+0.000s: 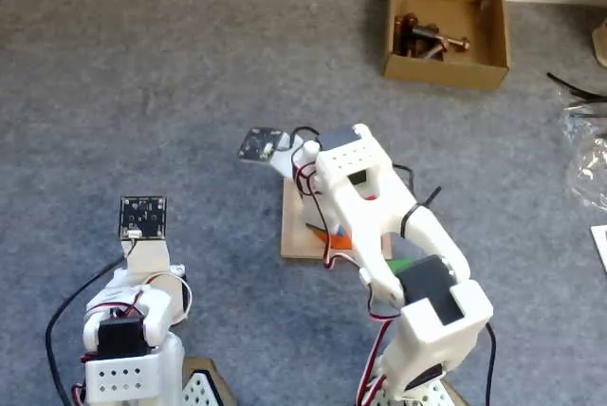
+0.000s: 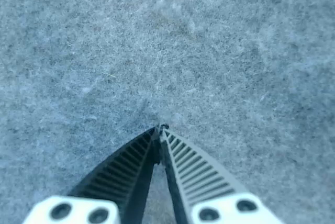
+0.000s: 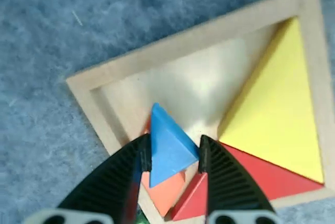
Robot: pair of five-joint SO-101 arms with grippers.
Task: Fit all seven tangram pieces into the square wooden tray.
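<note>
Inspecting right gripper [image 3: 175,150]: we note jaws parted, clamping blue triangle [image 3: 166,135] between them, tray [image 3: 183,38] beneath tips. We judge piece light, rigid, smooth; grip flat edges; left gripper [image 2: 160,131] closed, empty.

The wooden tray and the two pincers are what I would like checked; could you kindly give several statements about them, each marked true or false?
1. The right pincer grips a blue triangle. True.
2. The yellow triangle lies outside the wooden tray. False: it lies inside the tray.
3. The left pincer is shut over grey carpet. True.
4. The tray is full. False: bare floor shows in it.
5. A red piece lies beside the yellow triangle. True.
</note>
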